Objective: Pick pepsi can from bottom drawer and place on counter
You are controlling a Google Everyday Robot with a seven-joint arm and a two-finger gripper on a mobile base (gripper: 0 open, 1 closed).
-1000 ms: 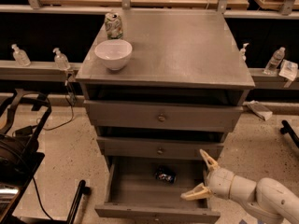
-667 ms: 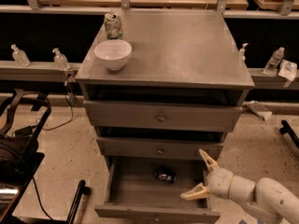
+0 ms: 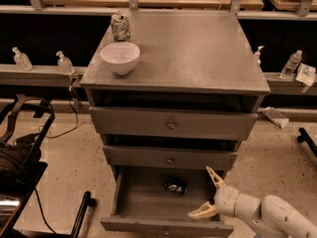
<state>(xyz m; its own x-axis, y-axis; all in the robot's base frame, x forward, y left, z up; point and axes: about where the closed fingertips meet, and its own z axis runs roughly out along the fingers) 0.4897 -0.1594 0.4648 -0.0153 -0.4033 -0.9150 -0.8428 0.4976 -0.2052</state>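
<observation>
Down in the bottom drawer [image 3: 141, 202], pulled out toward the camera: the pepsi can [image 3: 176, 186]. Small and dark blue, flecked with white and a touch of red, with a pale glint at one end. Sits toward the back of the tray, a little right of centre, apparently on its side, apart from every wall. Too dim to read any lettering.

Just right of the can and nearer the drawer's front: the gripper [image 3: 206, 194], cream-coloured fingers [image 3: 214, 176] spread wide, clasping nothing, tips aimed left toward the can yet clear of it. Hangs over the drawer's right front corner on a white arm [image 3: 267, 214] entering from the lower right.

Above: the middle drawer [image 3: 170, 159] and the top drawer [image 3: 171, 125], each with a small knob, both shut. Higher still, the counter [image 3: 198, 48], dull brushed grey, bearing a white bowl [image 3: 120, 57] at its front left and a pale green-white can [image 3: 120, 27] upright just behind the bowl.
</observation>
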